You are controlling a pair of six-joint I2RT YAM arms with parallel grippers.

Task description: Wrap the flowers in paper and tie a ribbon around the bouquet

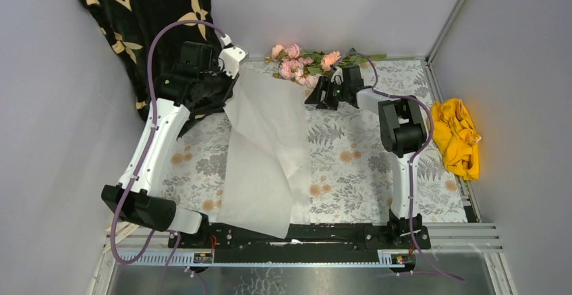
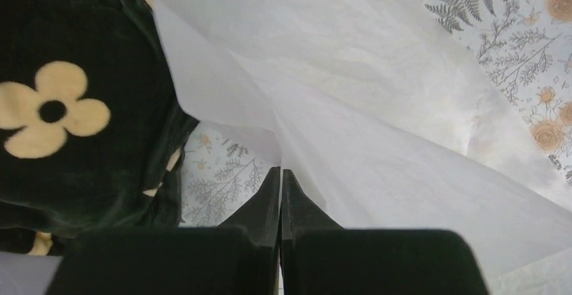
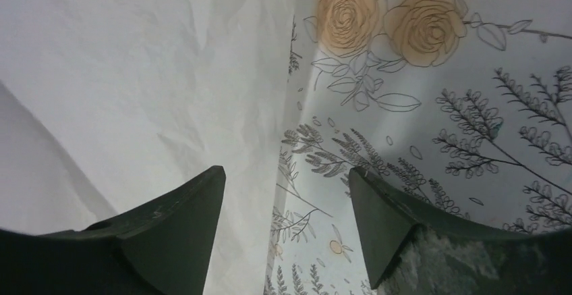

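Paper-laying step, I'd say: left gripper pinches a corner of the paper, right gripper gapes empty, so it wants a hold of the paper next.

Looks like a robot test booth in a lab. Boxed in by plain grey walls on aluminium framing. Fitted with a left arm and a right arm bolted to a black base rail, trailing purple cables. Dressed with a leaf-print tablecloth.
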